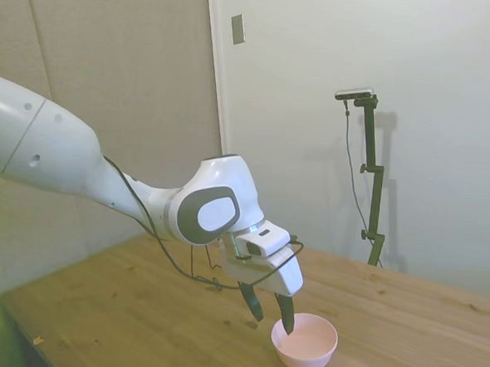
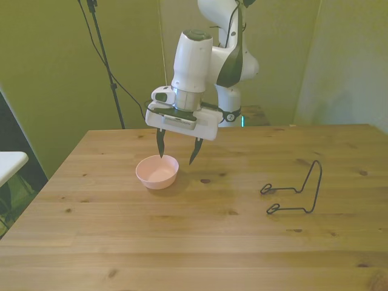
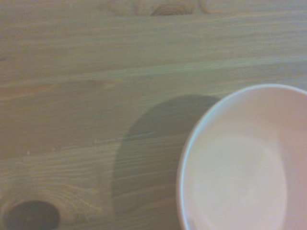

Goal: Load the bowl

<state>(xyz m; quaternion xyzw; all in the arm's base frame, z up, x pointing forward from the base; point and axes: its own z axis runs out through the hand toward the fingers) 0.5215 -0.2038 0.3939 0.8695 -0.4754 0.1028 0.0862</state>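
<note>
Bowl, pink, smooth, likely light, stiff and slippery, sits on the table well apart from the wire rack; the wide-spread, empty end effector straddles its rim, the best hold.

The bowl was small, round and pale pink, smooth and unmarked, and it stood upright on the wooden worktop with its open mouth facing up and nothing inside it. In the front view it sat toward that view's left, in the far half of the worktop, well apart from the edges. In the wrist view its thin, lighter rim and plain, shallow inside showed clearly, and it cast a soft shadow on the wood beside it.
</note>
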